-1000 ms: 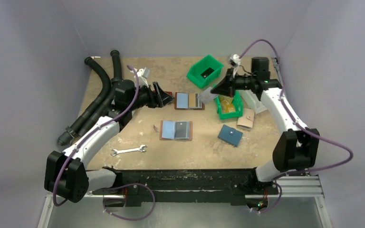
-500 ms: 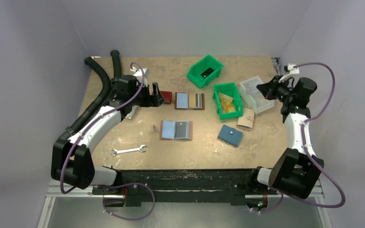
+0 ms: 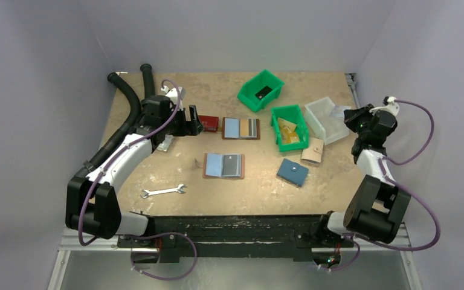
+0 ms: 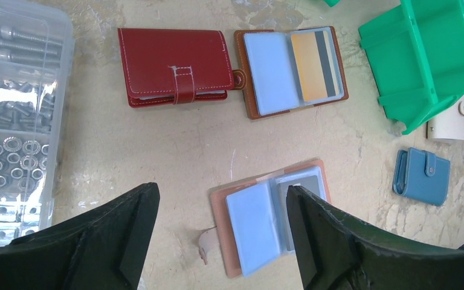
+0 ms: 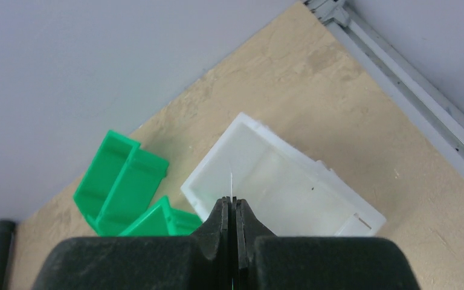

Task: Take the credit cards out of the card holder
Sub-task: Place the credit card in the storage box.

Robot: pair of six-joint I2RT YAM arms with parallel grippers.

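The left end effector point(image 4: 220, 192) is open and the right end effector point(image 5: 234, 204) is pinched shut, so the loose card holder point(image 4: 272, 219) may slide when grabbed.

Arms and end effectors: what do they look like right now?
The left arm and right arm have white link covers and black joint housings, with a purple cable looped along each. The left end effector and right end effector have matte black, wedge-shaped fingers.

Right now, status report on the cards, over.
Left gripper open, empty. Right gripper shut by white bin. Cards showing in far holder and near holder. Nothing covering them.
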